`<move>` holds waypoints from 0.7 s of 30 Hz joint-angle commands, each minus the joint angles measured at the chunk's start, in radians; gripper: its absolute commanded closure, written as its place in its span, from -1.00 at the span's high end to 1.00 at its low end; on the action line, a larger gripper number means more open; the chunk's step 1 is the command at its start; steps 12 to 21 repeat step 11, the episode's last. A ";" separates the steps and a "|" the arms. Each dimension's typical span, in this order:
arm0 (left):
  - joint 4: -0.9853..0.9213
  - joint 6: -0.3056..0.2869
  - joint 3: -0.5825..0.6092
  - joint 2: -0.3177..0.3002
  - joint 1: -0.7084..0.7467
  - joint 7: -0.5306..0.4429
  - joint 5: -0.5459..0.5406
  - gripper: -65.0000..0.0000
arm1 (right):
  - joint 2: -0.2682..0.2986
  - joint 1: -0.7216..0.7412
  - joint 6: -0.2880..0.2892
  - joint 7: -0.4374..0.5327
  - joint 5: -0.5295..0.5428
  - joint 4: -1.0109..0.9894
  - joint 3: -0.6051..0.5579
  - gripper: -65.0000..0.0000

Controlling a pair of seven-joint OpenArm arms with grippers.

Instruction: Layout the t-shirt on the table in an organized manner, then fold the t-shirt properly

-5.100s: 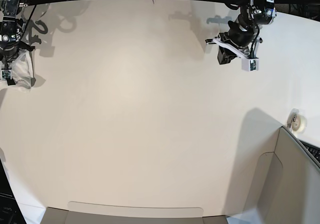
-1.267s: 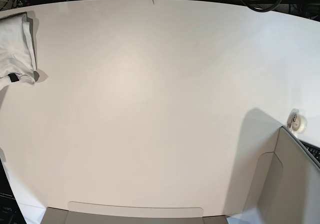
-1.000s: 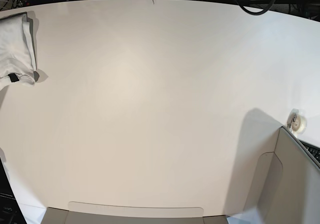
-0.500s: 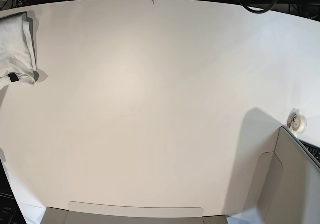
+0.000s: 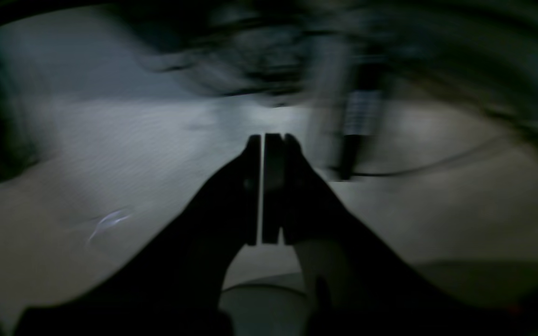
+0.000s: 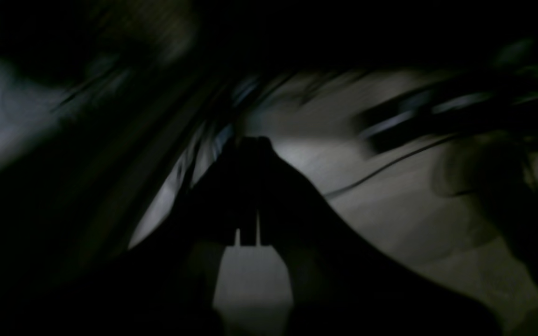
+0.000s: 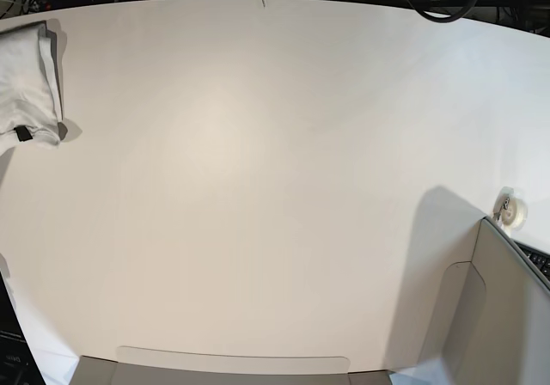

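one t-shirt is counted, lying as a compact folded white bundle at the far left edge of the table, its dark label at the near corner. the fold is judged complete and the arms retired beyond the far edge. the left gripper is seen with its jaws pressed together on nothing. the right gripper appears likewise closed and empty, though that view is dark and blurred. no further handling is judged necessary; at most, the bundle's squareness would be checked. also counted: one tape roll and one box panel at the near right.
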 commanded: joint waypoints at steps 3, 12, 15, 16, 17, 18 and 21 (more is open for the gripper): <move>-0.003 -0.011 -0.003 -0.030 0.001 -0.004 -0.002 -1.00 | 0.018 -0.006 0.001 0.000 -0.008 0.021 0.001 -1.00; -0.004 -0.011 -0.008 -0.034 -0.002 0.001 -0.004 -1.00 | 0.049 -0.007 0.001 0.003 -0.020 0.020 -0.005 -1.00; -0.004 -0.011 -0.008 -0.034 -0.002 0.001 -0.004 -1.00 | 0.049 -0.007 0.001 0.003 -0.020 0.020 -0.005 -1.00; -0.004 -0.011 -0.008 -0.034 -0.002 0.001 -0.004 -1.00 | 0.049 -0.007 0.001 0.003 -0.020 0.020 -0.005 -1.00; -0.004 -0.011 -0.008 -0.034 -0.002 0.001 -0.004 -1.00 | 0.049 -0.007 0.001 0.003 -0.020 0.020 -0.005 -1.00; -0.004 -0.011 -0.008 -0.034 -0.002 0.001 -0.004 -1.00 | 0.049 -0.007 0.001 0.003 -0.020 0.020 -0.005 -1.00; -0.004 -0.011 -0.008 -0.034 -0.002 0.001 -0.004 -1.00 | 0.049 -0.007 0.001 0.003 -0.020 0.020 -0.005 -1.00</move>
